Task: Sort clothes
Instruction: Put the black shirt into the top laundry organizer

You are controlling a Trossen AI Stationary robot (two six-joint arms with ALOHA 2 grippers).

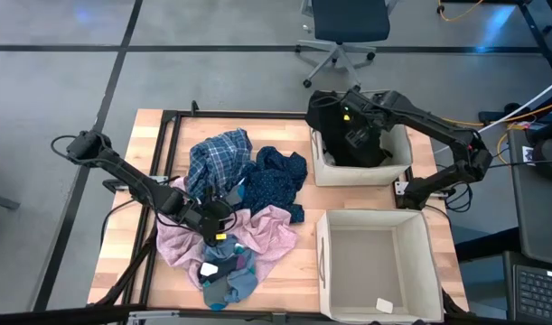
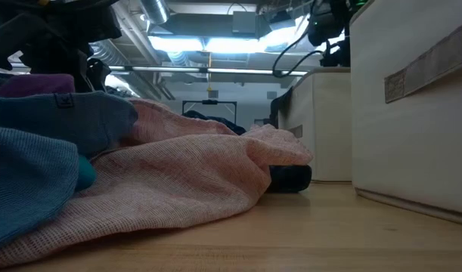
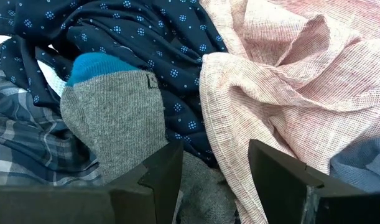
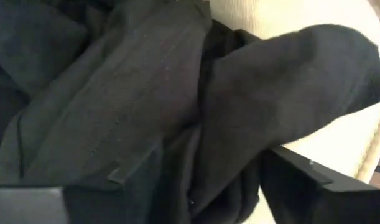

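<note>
The right gripper (image 1: 348, 117) hangs over the far bin (image 1: 400, 170), the one at about one o'clock on the table (image 1: 131, 181). In its wrist view the two dark fingers (image 4: 301, 180) stand apart, with black cloth (image 4: 177, 112) lying between and over them; whether the cloth is gripped or just resting there cannot be told. The bin's pale inner wall shows behind the black fabric. From above, the same black clothes (image 1: 334, 108) mound up over the bin's left side, under the gripper.

The left gripper (image 1: 210, 221) sits low on the heap of clothes near the middle of the table, at roughly seven o'clock from the far bin. Its fingers (image 3: 158, 177) are partly open, with nothing clamped between them. Just ahead of them lies a grey sock (image 3: 115, 121) with a bright blue cuff, touching a navy dotted garment (image 3: 146, 37) on one side. A pale pink woven cloth (image 3: 283, 81) lies on the other side.

Around that gripper, seen from above, the blue plaid shirt (image 1: 217, 158) lies at eleven o'clock, the navy dotted piece (image 1: 276, 181) at one o'clock, the pink cloth (image 1: 266, 235) from three to nine o'clock beneath it, and grey-teal items (image 1: 226, 280) at six o'clock near the table's front edge.

The near bin (image 1: 375, 307) stands at four o'clock on the table, holding one small white scrap (image 1: 384, 305) in its corner.
</note>
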